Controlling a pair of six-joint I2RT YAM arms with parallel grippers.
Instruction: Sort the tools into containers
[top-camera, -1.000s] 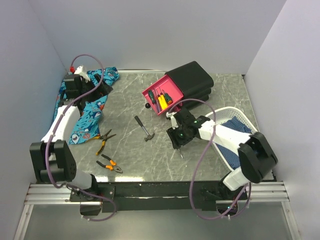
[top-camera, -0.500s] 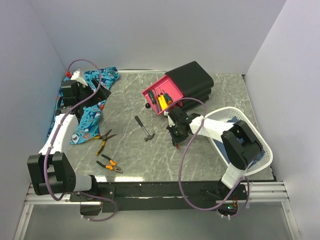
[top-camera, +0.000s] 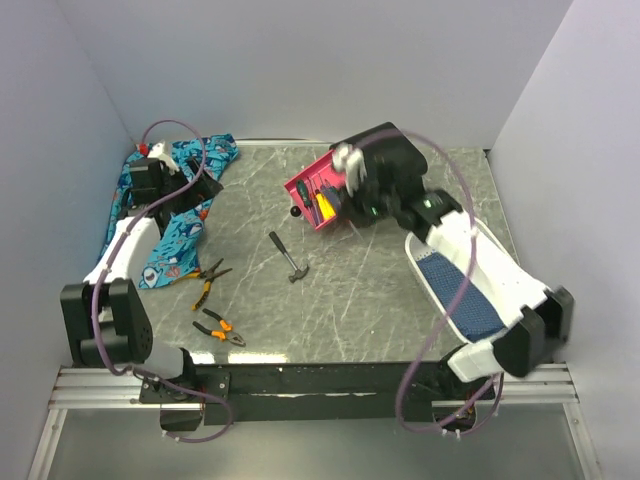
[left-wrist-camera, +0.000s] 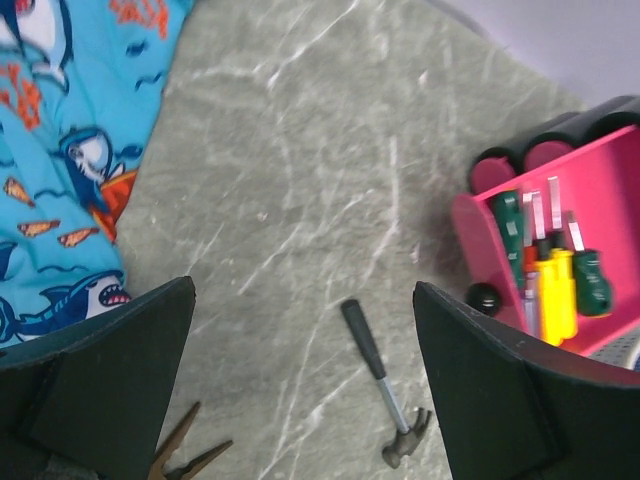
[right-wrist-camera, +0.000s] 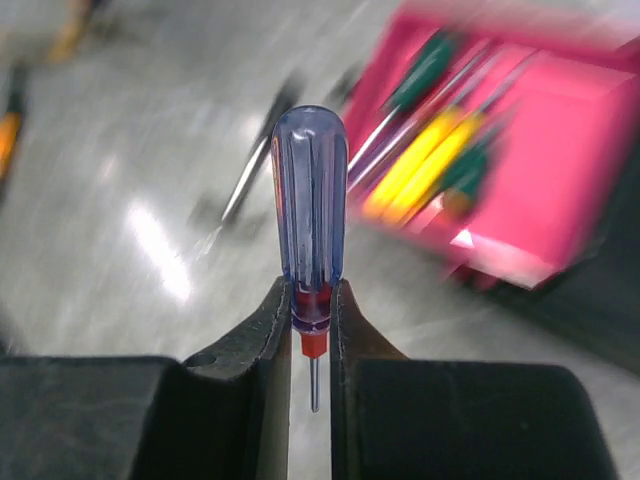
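My right gripper (top-camera: 352, 203) is shut on a screwdriver with a red-blue handle (right-wrist-camera: 310, 220) and holds it in the air beside the open pink drawer (top-camera: 300, 186); the right wrist view (right-wrist-camera: 309, 300) shows the jaws clamped on the handle's red end. The drawer (right-wrist-camera: 560, 180) holds green and yellow screwdrivers (top-camera: 322, 196) and juts from the black cabinet (top-camera: 385, 155). A hammer (top-camera: 287, 256) and two pliers (top-camera: 208, 281) (top-camera: 218, 328) lie on the table. My left gripper (top-camera: 198, 186) is open and empty over the shark cloth (top-camera: 175, 235).
A white basket (top-camera: 497, 262) with blue cloth inside lies under the right arm at the right. The left wrist view shows the hammer (left-wrist-camera: 385, 385), the drawer wall (left-wrist-camera: 475, 215), its black knob (left-wrist-camera: 484, 297) and a pliers tip (left-wrist-camera: 185, 450). Walls close in on three sides.
My right gripper has lifted the red-blue screwdriver off the table centre and swung up and back to the pink drawer. The left arm has barely moved.
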